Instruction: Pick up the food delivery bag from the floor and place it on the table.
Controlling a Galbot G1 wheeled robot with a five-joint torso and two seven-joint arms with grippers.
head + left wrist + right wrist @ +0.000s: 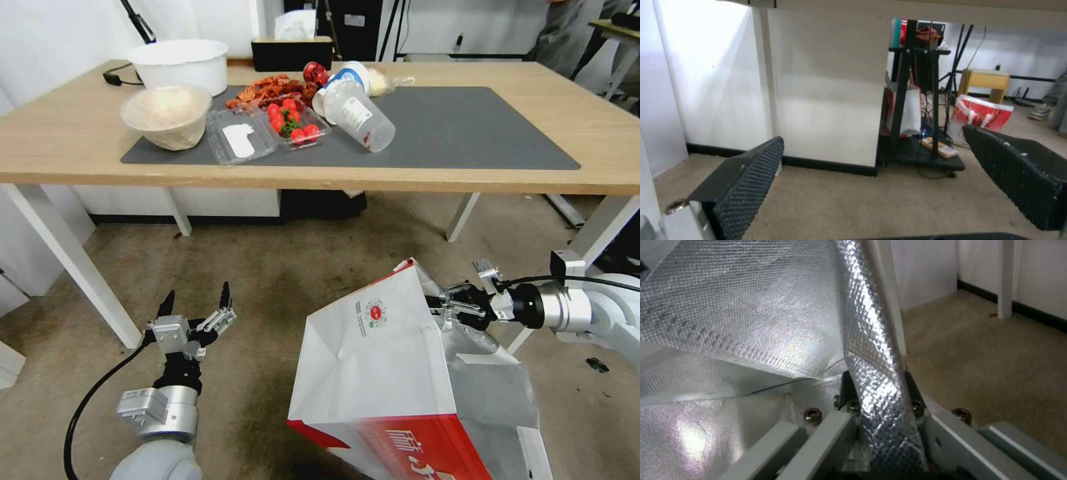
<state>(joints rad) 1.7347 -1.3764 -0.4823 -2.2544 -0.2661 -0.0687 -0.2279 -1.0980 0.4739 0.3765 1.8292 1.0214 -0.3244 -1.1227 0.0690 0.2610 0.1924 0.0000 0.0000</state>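
The food delivery bag (380,373) is white with a red lower band and a small round red logo, and it leans tilted at the lower right of the head view over the floor (280,267). My right gripper (445,303) is shut on the bag's upper edge. In the right wrist view the silver foil wall (873,373) is pinched between the jaws. My left gripper (195,303) hangs open over the floor to the bag's left, holding nothing, its two black fingers (746,181) wide apart. The table (67,143) with its dark grey mat (467,130) stands ahead, above the bag.
On the mat's left half lie a beige-white bowl (167,117), a clear tray of tomatoes (290,123), red food and a tipped plastic cup (357,113). White table legs (73,267) stand at left and right. A black rack (916,100) and another red bag (982,116) stand under the table's far side.
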